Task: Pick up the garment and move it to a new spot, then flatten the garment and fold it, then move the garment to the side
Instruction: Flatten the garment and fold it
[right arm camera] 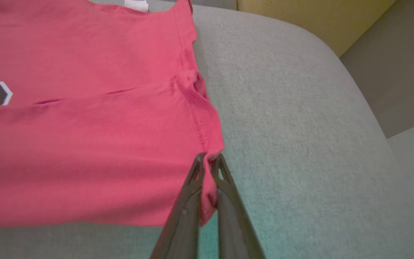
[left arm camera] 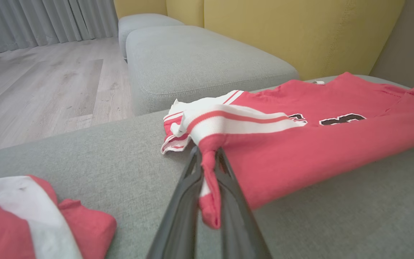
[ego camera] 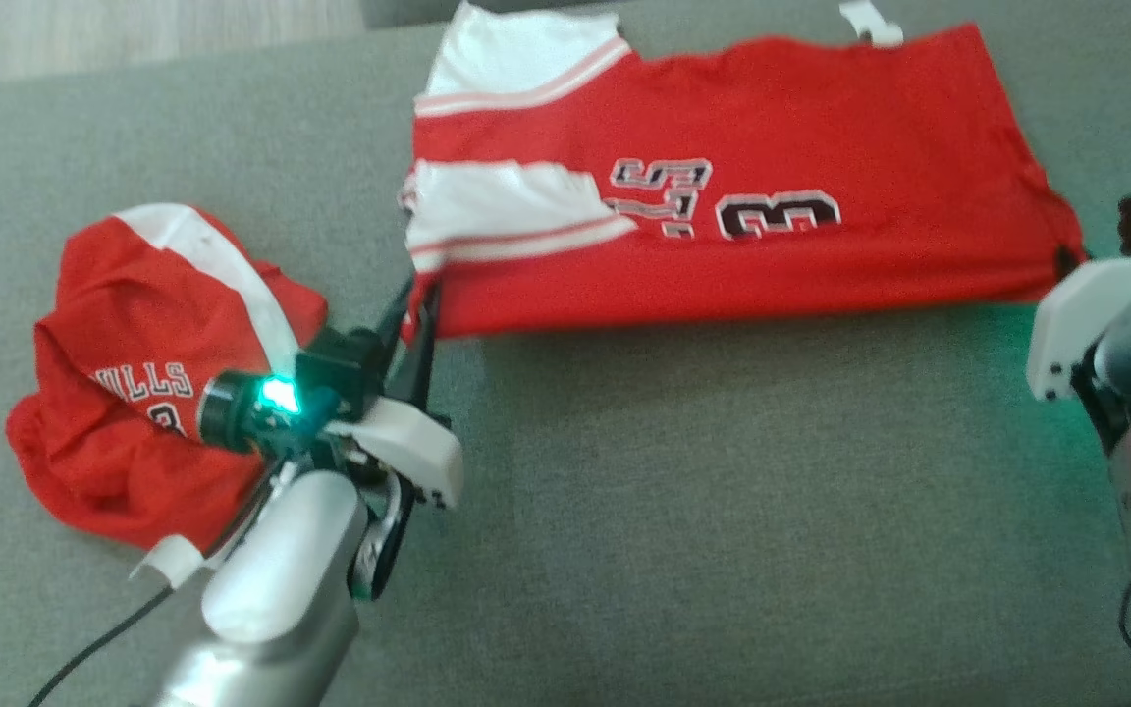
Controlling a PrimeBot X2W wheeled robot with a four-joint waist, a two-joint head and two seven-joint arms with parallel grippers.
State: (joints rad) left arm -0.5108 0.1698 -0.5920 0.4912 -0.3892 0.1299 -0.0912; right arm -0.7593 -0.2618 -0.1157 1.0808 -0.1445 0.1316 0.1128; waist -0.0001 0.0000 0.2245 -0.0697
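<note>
Left tool (left arm camera: 208, 154) pinching jersey (ego camera: 801, 128) corner; right tool (right arm camera: 210, 159) pinching opposite corner; second jersey (ego camera: 134, 324) crumpled nearby

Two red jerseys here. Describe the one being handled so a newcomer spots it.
On the grey sofa cushion, toward the back, the red jersey lies partly folded, number showing. Unlike the crumpled jersey at left, its near corners are pinched by the left fingers and right fingers.
</note>
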